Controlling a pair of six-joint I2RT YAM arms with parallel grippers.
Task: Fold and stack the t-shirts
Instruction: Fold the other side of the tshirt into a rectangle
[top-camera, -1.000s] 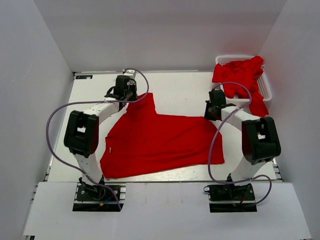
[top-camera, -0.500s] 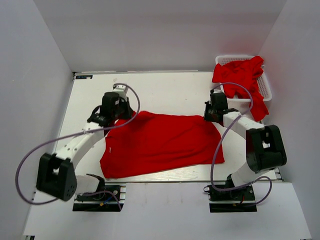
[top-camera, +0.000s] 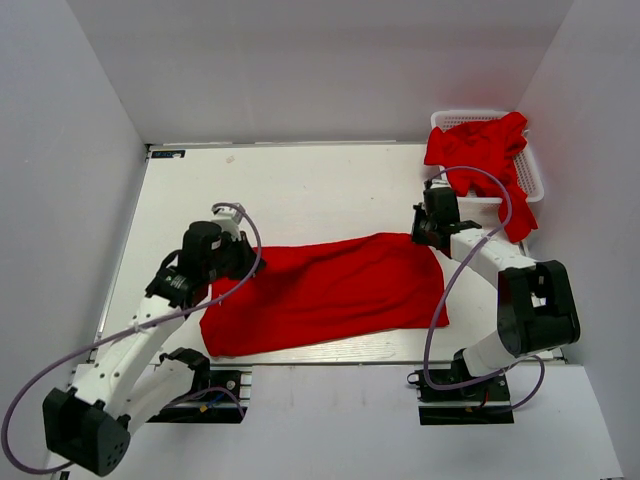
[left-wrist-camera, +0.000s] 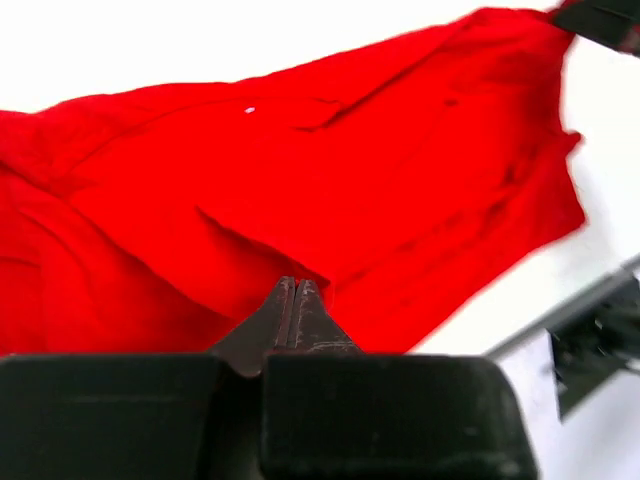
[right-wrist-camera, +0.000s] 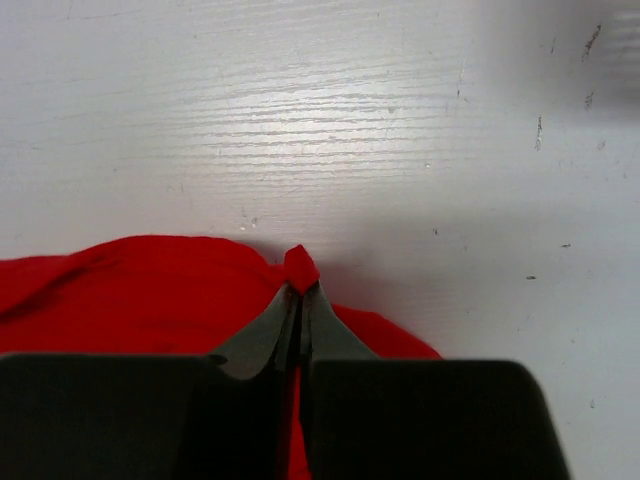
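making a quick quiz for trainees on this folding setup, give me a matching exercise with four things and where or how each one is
Column 1
1. left gripper
2. right gripper
3. white basket
4. single t-shirt

Column 2
a. at the far right corner of the table, heaped with red t-shirts
b. shut on the single t-shirt's far right corner
c. lying across the near part of the table, between the arms
d. shut on the single t-shirt's left end

Pairs: 1-d, 2-b, 3-a, 4-c
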